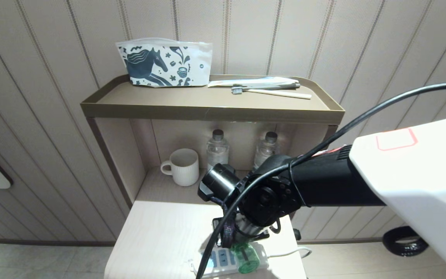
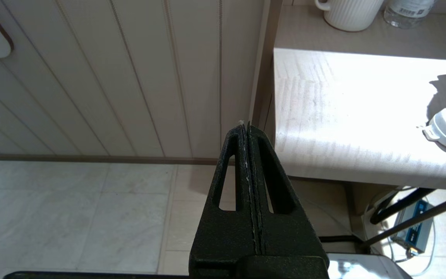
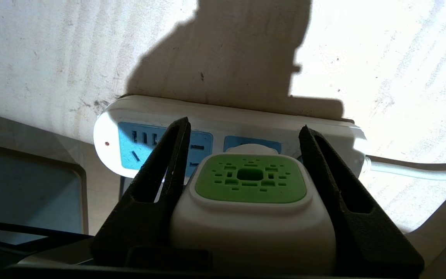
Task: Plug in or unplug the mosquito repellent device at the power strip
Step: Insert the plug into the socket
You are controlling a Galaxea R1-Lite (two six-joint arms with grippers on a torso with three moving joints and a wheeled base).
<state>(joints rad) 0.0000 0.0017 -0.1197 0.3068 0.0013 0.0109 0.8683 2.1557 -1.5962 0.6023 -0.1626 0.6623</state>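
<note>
The mosquito repellent device [image 3: 250,205] has a white, rounded-square head with a green top patch pierced by small slots around a central opening. In the head view, its clear green liquid bottle [image 1: 247,259] lies over the power strip [image 1: 219,261], near the front edge of the pale worktop [image 1: 161,232].

The right gripper [image 3: 246,155] clasps the device head: one black finger [image 3: 161,182] presses against one side of the head and the other against the opposite side, with the jaws about half spread by the width of the head. The head sits directly in front of the power strip [image 3: 215,128], a flat white oblong with light-blue socket faces, a small red indicator at one rounded end and a white cord [image 3: 412,170] leaving the other end. Whether the plug pins are seated in a socket cannot be determined.

The left gripper [image 2: 248,128] is parked beside the worktop, over the tiled floor [image 2: 72,217], with its fingers pressed together and holding nothing.

Behind the worktop, a shelf unit [image 1: 211,110] carries a white ribbed mug [image 1: 182,166] and two clear water bottles [image 1: 217,149].
</note>
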